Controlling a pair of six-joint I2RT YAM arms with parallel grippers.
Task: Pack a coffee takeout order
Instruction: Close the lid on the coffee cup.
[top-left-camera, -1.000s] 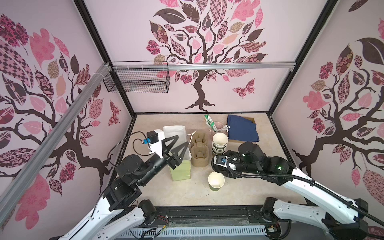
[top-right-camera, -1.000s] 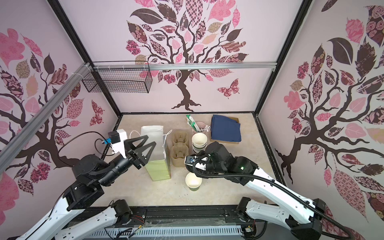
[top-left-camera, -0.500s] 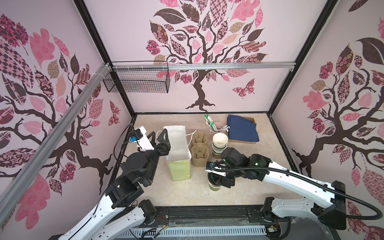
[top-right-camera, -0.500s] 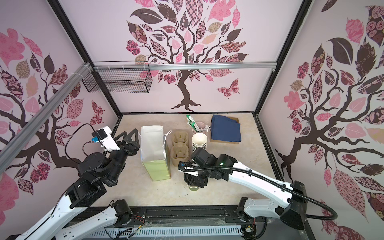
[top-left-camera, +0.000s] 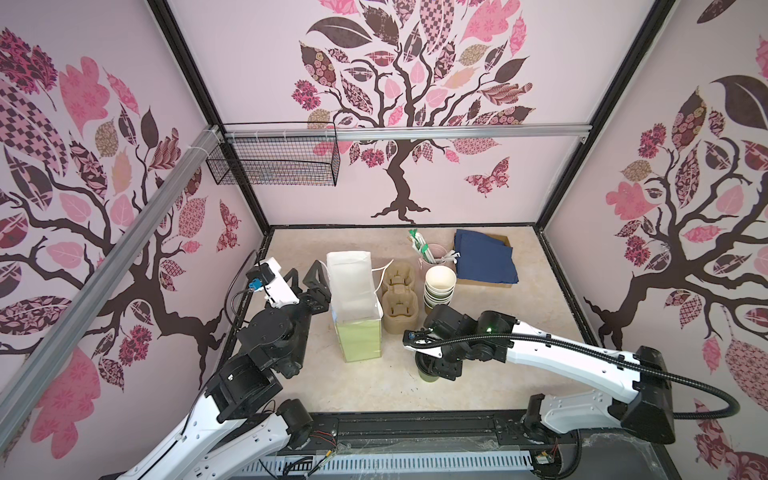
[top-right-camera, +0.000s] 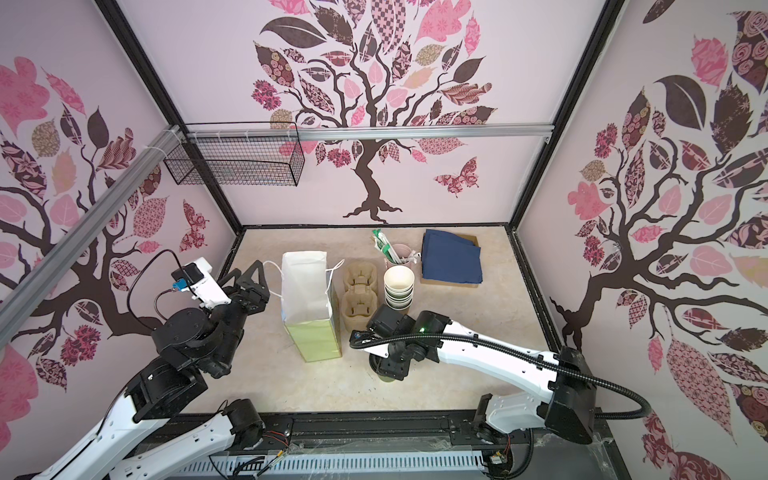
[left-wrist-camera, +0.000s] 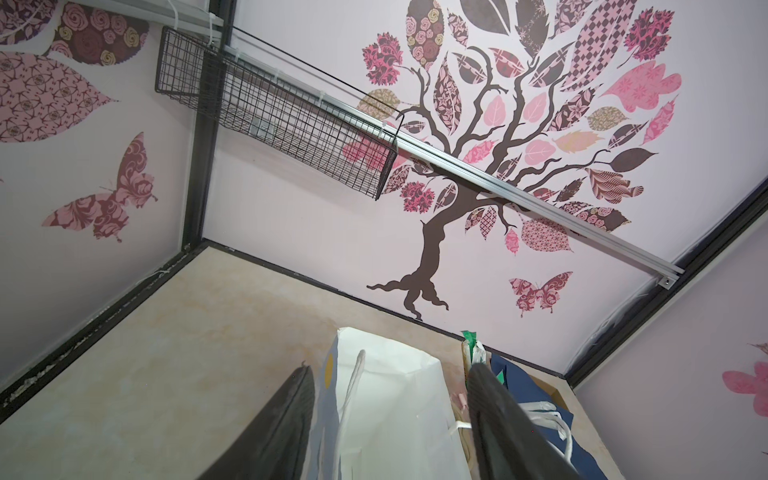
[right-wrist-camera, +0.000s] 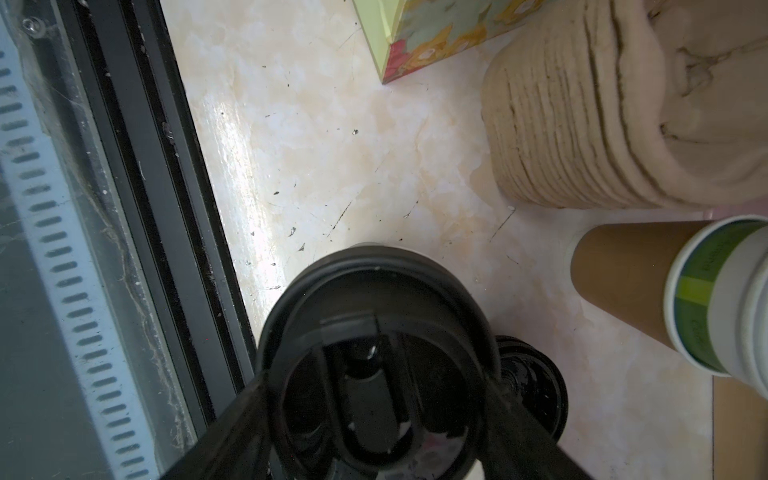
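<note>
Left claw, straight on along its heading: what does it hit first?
Most likely the paper bag: in the left wrist view its white upper wall and handle loop fill the gap ahead of the open left claw. Both top views put it beside the bag's rim, so depth is uncertain.

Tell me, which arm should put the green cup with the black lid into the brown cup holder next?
Probably right. The right gripper grips the black round lid on the olive-green paper cup, near the tan moulded-pulp carrier. The left gripper stands open beside the pale green paper bag.
</note>
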